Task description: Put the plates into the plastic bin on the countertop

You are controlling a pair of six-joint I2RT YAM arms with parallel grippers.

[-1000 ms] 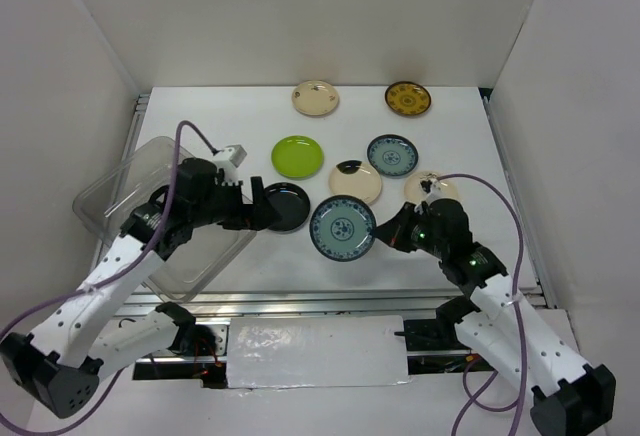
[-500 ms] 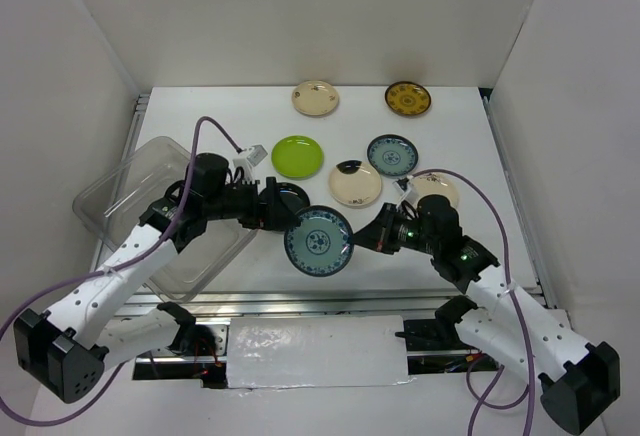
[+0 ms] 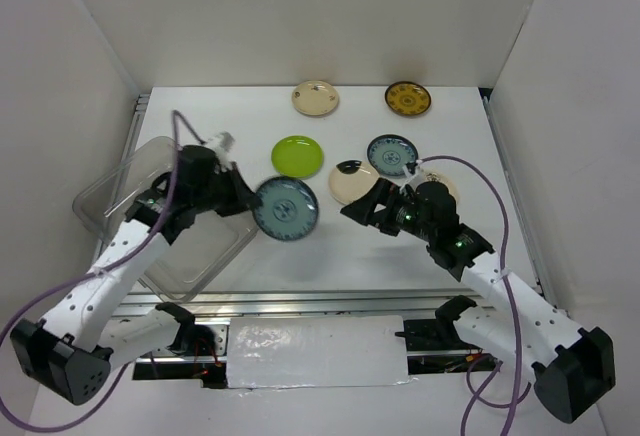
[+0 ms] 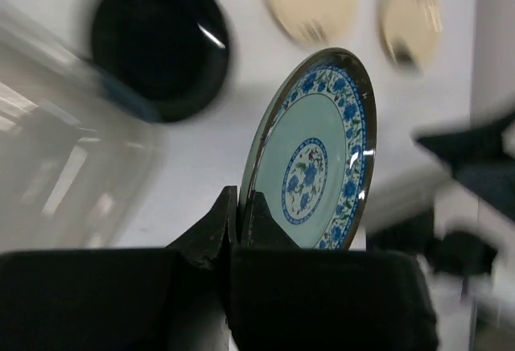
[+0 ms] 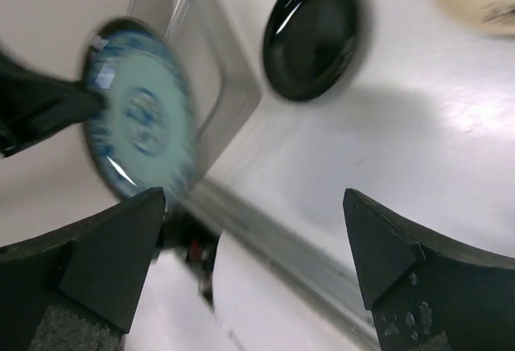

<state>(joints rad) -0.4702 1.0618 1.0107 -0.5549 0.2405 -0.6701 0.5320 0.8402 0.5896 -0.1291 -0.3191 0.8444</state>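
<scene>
**Left gripper clamps a blue plate, with the bin close on its left**

Left gripper (image 3: 246, 206) is closed tight on the rim of a blue plate (image 3: 286, 208) and holds it clear of the countertop (image 3: 330, 256). The wrist view shows the two fingers pinching the lower edge, so the plate stands nearly on edge. In the overhead view its patterned face is turned up toward the camera.

Right gripper (image 3: 360, 206) hangs a little to the right of that plate with its jaws spread wide and nothing between them.

The coming move turns on where the bin (image 3: 205, 256) lies. It sits to the left of the held plate on the left arm's own side, and its right-hand corner is just beside the plate's edge. The left arm already reaches out across the bin, so it is plainly the nearer one. Judging from this, a short swing back to the left would bring the plate over the opening. The plate would also have to be tipped flat before the fingers let go.

The held plate is a small round saucer with a pale teal centre, a small flower motif and a darker blue patterned band under a glossy rim. The bin is clear plastic, and no plate can be made out inside it.

A black plate (image 4: 161, 45) lies flat on the countertop close by the bin. A green plate (image 3: 297, 156) and the others rest farther back.
</scene>
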